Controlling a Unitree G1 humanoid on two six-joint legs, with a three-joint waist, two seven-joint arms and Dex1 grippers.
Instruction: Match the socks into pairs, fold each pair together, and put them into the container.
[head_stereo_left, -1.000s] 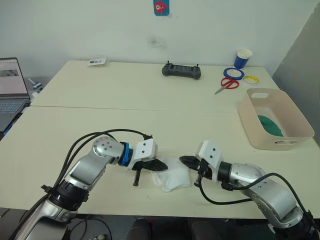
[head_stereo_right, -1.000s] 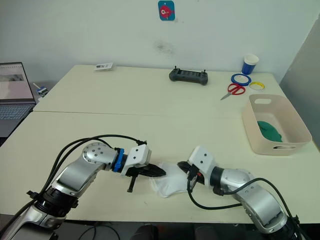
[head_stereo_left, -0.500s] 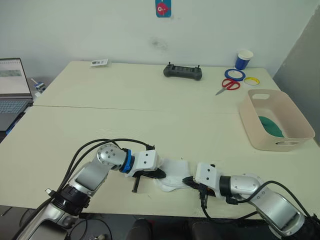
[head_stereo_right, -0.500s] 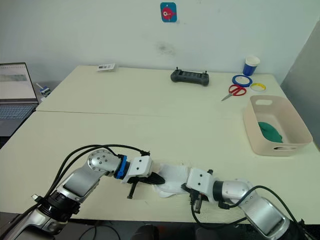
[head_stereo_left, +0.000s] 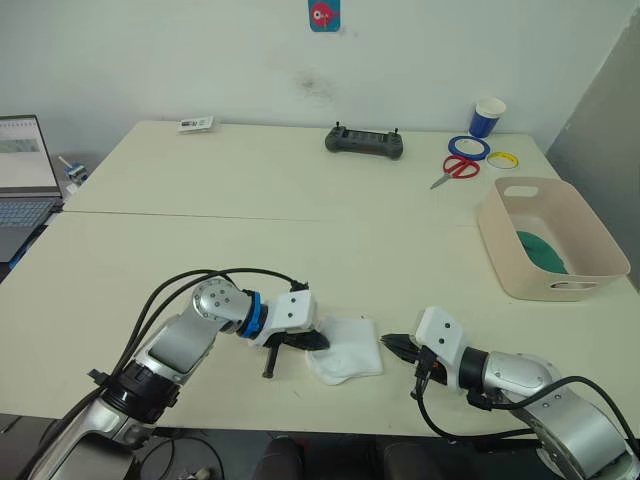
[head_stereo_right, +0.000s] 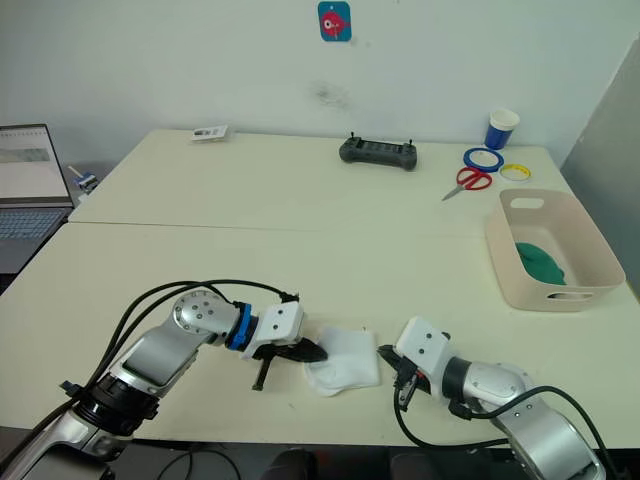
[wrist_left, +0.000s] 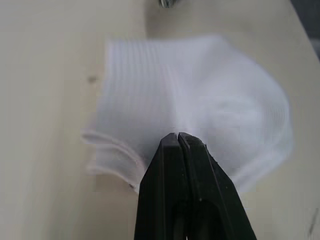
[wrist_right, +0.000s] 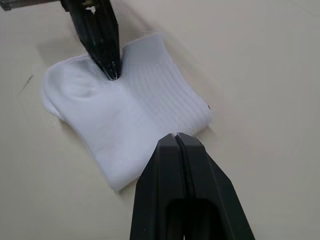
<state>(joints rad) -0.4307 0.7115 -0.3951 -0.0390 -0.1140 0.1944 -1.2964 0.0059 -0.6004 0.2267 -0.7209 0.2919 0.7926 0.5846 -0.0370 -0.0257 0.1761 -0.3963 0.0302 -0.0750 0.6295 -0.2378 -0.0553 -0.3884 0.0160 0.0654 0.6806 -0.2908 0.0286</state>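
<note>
Two folded white fabric socks (head_stereo_left: 345, 347) lie stacked near the cream table's (head_stereo_left: 250, 250) front edge. Left gripper (head_stereo_left: 318, 341), fingers pressed together, touches them; right gripper (head_stereo_left: 390, 342), also closed, sits just beside.

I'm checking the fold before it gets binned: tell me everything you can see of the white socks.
The white socks lie folded into one soft, ribbed, roughly square bundle near the table's front edge, with layered edges showing on one side. The left gripper, fingers shut, presses its tip on the bundle's edge. The right gripper, also shut, sits just beside it, apart from the fabric.
</note>
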